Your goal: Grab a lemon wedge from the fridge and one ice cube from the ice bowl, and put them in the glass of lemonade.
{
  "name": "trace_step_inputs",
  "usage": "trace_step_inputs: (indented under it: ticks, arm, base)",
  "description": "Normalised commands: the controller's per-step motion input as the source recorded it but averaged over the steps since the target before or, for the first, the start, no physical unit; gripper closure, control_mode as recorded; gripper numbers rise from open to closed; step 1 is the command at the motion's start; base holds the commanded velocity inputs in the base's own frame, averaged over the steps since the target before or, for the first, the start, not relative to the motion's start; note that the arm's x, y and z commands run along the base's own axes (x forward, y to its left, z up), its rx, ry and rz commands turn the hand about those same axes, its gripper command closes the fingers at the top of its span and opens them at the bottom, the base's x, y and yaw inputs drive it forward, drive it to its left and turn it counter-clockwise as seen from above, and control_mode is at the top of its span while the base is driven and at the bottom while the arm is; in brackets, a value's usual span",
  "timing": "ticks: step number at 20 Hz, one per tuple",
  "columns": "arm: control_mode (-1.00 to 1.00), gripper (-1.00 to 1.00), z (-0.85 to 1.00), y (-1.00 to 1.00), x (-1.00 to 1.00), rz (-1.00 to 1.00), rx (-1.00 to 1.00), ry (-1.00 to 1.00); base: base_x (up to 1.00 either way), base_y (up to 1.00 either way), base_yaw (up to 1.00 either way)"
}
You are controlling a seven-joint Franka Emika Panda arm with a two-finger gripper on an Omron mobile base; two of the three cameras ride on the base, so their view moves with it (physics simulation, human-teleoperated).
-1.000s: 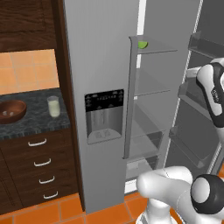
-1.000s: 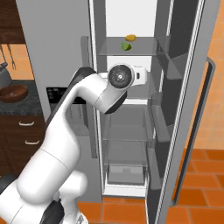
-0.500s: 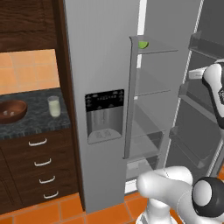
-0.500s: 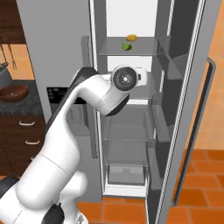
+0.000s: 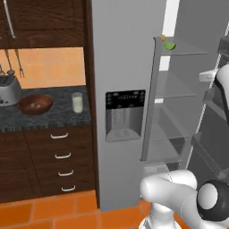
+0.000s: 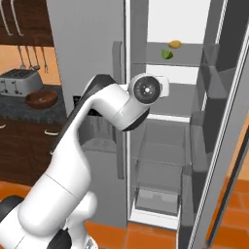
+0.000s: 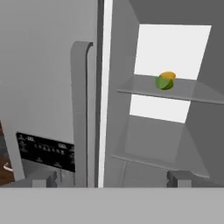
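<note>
Arm nudged fwd | fridge (image 6: 204, 97) open | ice bowl (image 5: 35, 103) on counter (image 5: 44, 121)

Grey fridge (image 5: 125, 53); lemon wedge (image 7: 164, 83) yellow-green, perhaps orange behind.

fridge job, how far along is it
Done: the fridge has its right door swung open. In hand: the open, empty end effector faces the upper shelf where the lemon wedge lies, an orange piece just behind it. Left: grab the wedge, take an ice cube from the ice bowl on the counter, and drop both into the glass of lemonade.
</note>
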Motion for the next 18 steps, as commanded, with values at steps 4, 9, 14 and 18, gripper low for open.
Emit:
trace_step_inputs:
  ticks: [4, 9, 14, 18]
  arm:
    - [1.0, -1.0, 0.0, 0.0, 0.0, 0.0, 0.0, 0.0]
    - [1.0, -1.0, 0.0, 0.0, 0.0, 0.0, 0.0, 0.0]
    - [1.0, -1.0, 0.0, 0.0, 0.0, 0.0, 0.0, 0.0]
    - [1.0, -1.0, 0.0, 0.0, 0.0, 0.0, 0.0, 0.0]
  base:
    - [0.14, -0.24, 0.34]
    - [-0.03, -0.28, 0.16]
    - [0.03, -0.63, 0.01]
    - [0.18, -0.36, 0.0]
